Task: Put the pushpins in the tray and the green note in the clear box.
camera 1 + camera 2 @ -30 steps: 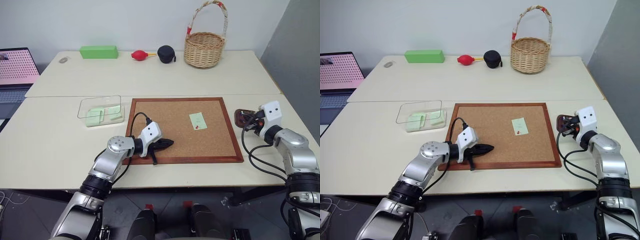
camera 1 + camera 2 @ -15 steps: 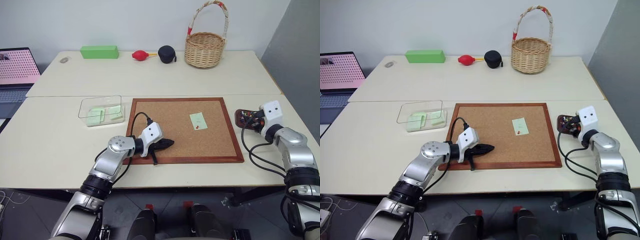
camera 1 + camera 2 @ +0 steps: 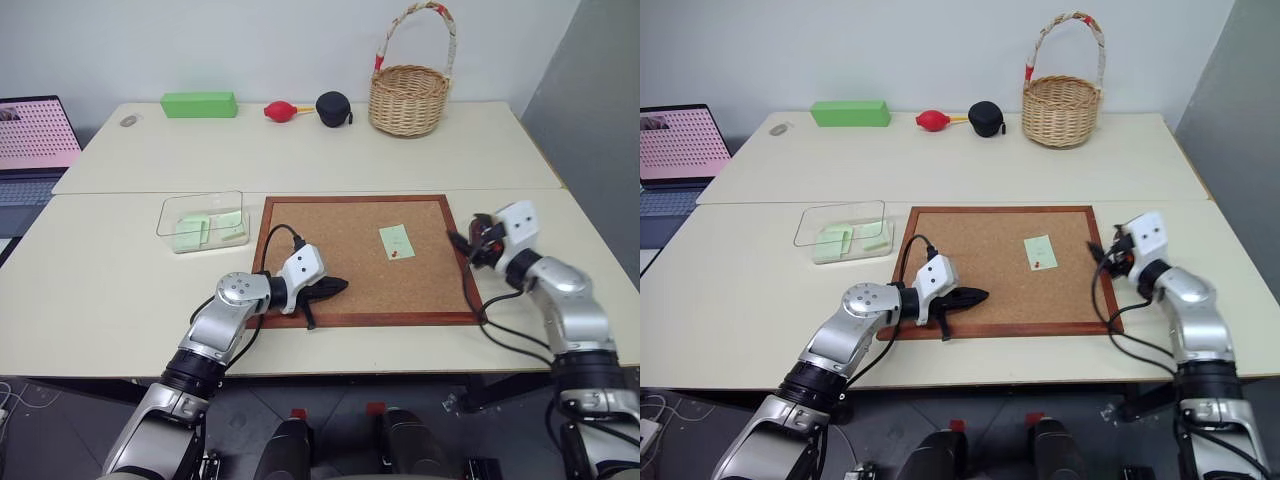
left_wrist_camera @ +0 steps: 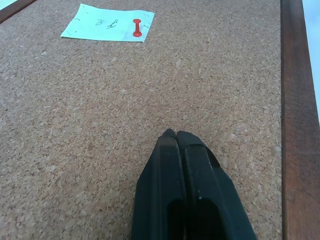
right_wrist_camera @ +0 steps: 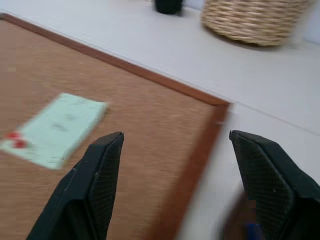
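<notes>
On the table (image 3: 120, 290), right in the middle, lies a big corkboard (image 3: 350, 290) with a wood frame. The green note (image 3: 396, 241) sits on the cork toward two o'clock from the board's middle. A red pushpin (image 3: 397, 254) sticks in the note near its lower edge. In the left wrist view the same red pin (image 4: 137, 27) stands on the pale paper, with the cork all around it.

The left gripper (image 3: 338, 287) rests over the board near its seven o'clock corner. Its two black fingers (image 4: 185, 195) are pressed tight together, and they pinch nothing.

The right gripper (image 3: 462, 246) hangs just over the board's three o'clock edge. Its fingers (image 5: 100, 185) are spread wide apart with nothing between them. The note lies on the cork ahead of them, not touching.

The tray (image 3: 482, 226) peeks out behind the right hand, on the table just past the board's three o'clock side. I cannot tell what is in it.

The clear box (image 3: 203, 221) stands on the table beside the board's ten o'clock corner. Some pale green slips (image 3: 210, 227) lie inside it.

Far back, at twelve o'clock, are a wicker basket (image 3: 410, 90), a black round case (image 3: 333, 107), a red bulb (image 3: 276, 109) and a bright green block (image 3: 197, 103).
</notes>
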You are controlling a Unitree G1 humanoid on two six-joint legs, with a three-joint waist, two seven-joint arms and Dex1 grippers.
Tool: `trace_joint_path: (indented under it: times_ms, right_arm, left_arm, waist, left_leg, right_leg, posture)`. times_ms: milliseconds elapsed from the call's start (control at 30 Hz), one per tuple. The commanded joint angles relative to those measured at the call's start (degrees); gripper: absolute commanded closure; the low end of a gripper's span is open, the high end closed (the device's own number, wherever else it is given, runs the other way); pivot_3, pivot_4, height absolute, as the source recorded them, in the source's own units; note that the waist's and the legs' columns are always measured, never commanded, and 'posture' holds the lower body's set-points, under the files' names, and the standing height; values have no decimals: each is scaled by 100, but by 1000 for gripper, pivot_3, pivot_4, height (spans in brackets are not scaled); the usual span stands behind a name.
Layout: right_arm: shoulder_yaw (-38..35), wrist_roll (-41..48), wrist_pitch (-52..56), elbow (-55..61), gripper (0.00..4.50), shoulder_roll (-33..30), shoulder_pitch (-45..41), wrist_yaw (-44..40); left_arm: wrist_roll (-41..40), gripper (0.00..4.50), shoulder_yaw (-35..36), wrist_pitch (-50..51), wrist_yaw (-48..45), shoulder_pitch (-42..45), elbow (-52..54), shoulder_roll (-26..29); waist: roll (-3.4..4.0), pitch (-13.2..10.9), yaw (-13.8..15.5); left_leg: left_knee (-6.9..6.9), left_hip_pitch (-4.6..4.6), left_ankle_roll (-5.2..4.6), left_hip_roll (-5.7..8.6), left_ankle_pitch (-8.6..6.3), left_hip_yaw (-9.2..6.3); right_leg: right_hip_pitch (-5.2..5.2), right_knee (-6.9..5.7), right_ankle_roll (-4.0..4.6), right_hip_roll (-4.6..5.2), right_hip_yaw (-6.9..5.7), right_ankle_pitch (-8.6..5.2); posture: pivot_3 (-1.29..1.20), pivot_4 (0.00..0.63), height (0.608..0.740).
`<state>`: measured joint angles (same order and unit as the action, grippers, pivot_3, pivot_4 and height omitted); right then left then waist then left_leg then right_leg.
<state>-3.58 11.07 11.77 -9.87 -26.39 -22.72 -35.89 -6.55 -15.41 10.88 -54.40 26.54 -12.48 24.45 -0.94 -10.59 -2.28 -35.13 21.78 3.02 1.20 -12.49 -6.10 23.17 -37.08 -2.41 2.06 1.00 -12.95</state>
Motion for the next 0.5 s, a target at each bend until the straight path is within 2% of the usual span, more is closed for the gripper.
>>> trace_joint_path:
  times_ms: [33,233,500]
  right_arm:
    - [215,176,176,519,914,247,10,-62]
    - [574,69,218,261,914,512,-123,-125]
    - [672,-19,16,-448,914,711,-481,-127]
  left_arm:
    - [207,4500,-13,127,153,-94,-225,51]
    - [213,4500,-23,128,142,-92,-227,60]
    - [219,4500,-15,130,166,-76,-229,54]
  waist:
    - [0,0,0]
    - [0,0,1]
    - [0,0,3]
  left_leg:
    - [0,1,0,0,0,-1]
    - [0,0,0,0,0,-3]
    - [0,0,0,0,0,-3]
  right_leg:
    - [0,1,0,0,-1,0]
    - [0,1,1,0,-2,0]
    - [0,1,1,0,-3,0]
  posture:
    - [0,150,740]
    - [0,150,740]
    - [0,150,740]
